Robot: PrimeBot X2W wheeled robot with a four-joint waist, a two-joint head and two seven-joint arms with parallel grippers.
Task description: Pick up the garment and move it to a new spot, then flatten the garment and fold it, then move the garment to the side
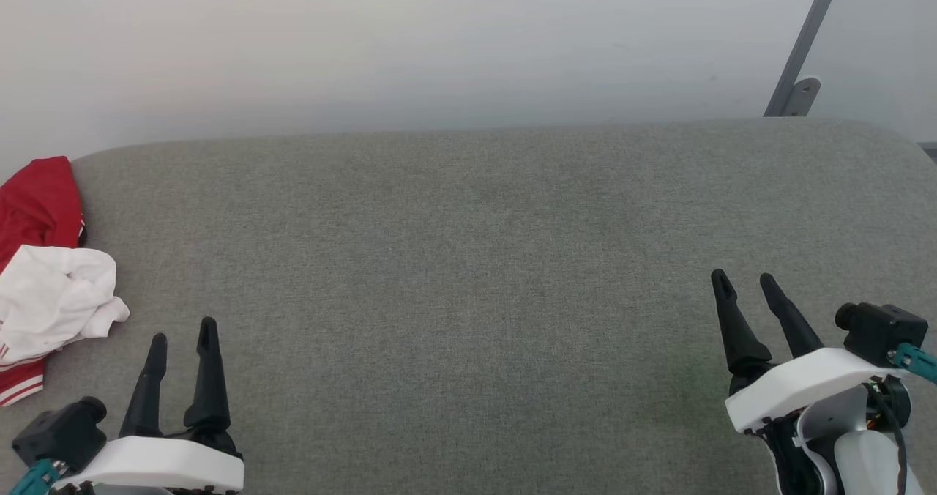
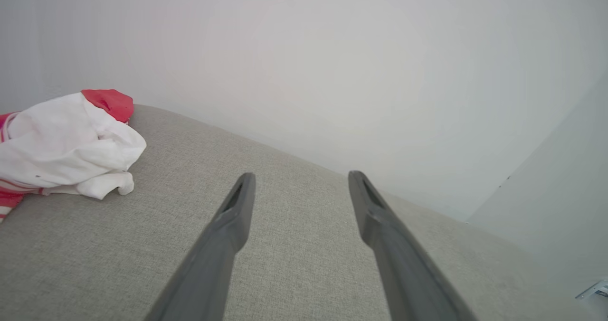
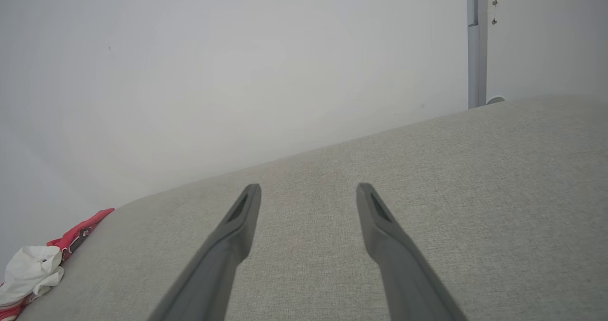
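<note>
The garment lies crumpled at the far left edge of the grey cushioned surface, red fabric behind and white fabric bunched in front, with red-and-white striped trim at its near end. It also appears in the left wrist view as a bunched heap and small in the right wrist view. My left gripper stands open just right of the garment's near end, apart from it, holding nothing. Far to the right, my right gripper is open and empty above the surface.
A pale wall rises behind the surface. A grey metal bracket leans on the wall at the back right. The surface's rounded back edge runs across the head view, and its left edge cuts under the garment.
</note>
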